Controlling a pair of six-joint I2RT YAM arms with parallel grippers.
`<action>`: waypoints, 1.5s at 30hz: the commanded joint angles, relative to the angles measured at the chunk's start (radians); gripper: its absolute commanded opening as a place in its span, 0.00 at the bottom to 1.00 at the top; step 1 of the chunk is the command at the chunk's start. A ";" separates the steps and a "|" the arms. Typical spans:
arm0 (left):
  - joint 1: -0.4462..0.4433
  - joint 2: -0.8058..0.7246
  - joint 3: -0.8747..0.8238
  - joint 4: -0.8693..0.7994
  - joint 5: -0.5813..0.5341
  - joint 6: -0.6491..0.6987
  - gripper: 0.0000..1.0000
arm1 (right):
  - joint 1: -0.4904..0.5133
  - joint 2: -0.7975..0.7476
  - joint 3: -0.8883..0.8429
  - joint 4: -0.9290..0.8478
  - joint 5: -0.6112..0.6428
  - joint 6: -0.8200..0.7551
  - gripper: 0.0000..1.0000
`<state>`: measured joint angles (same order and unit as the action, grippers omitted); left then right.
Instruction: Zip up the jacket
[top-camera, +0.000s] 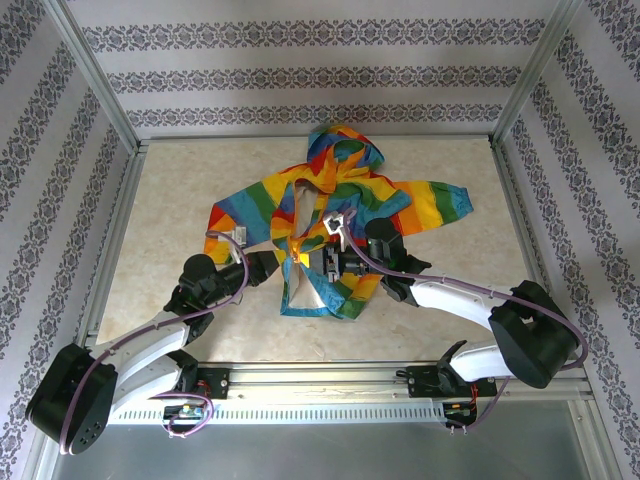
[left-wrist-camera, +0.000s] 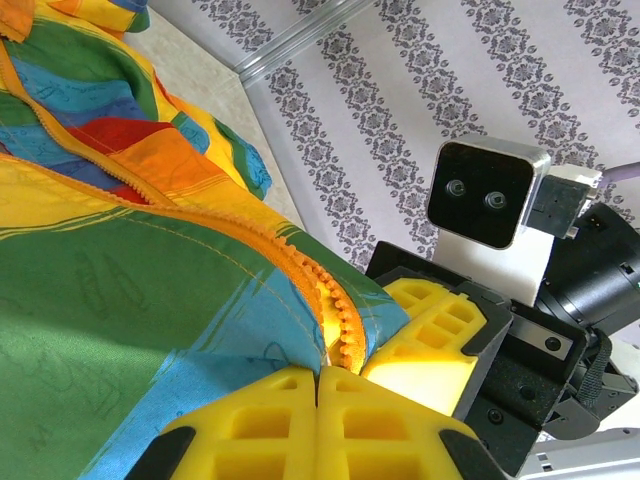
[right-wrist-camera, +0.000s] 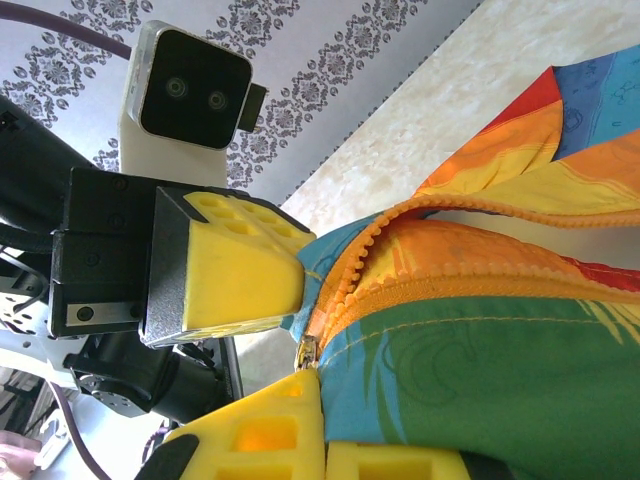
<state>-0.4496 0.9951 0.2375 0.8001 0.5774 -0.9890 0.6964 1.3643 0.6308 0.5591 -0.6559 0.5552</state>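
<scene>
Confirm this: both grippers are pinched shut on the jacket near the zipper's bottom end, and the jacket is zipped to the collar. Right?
No. The left gripper and right gripper do pinch the jacket there, but it is unzipped: the top external view shows its front lying open, the right wrist view its zipper teeth apart.

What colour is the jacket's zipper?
Orange. The zipper of the jacket shows best in the left wrist view.

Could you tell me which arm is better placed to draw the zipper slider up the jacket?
Probably the right: the right gripper is shut at the metal slider, while the left gripper pins the jacket beside the teeth, anchoring it.
</scene>
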 joint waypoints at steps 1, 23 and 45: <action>0.008 -0.022 -0.016 0.054 0.039 0.000 0.00 | 0.004 0.005 0.029 0.048 -0.017 0.012 0.00; 0.009 -0.034 -0.061 0.059 0.029 -0.026 0.00 | -0.002 0.048 0.041 0.119 -0.062 0.068 0.00; 0.016 0.001 -0.055 0.133 0.028 -0.087 0.00 | -0.027 0.065 0.003 0.258 -0.097 0.141 0.00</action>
<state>-0.4427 0.9951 0.1864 0.8768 0.5716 -1.0645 0.6823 1.4242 0.6373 0.7197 -0.7315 0.6842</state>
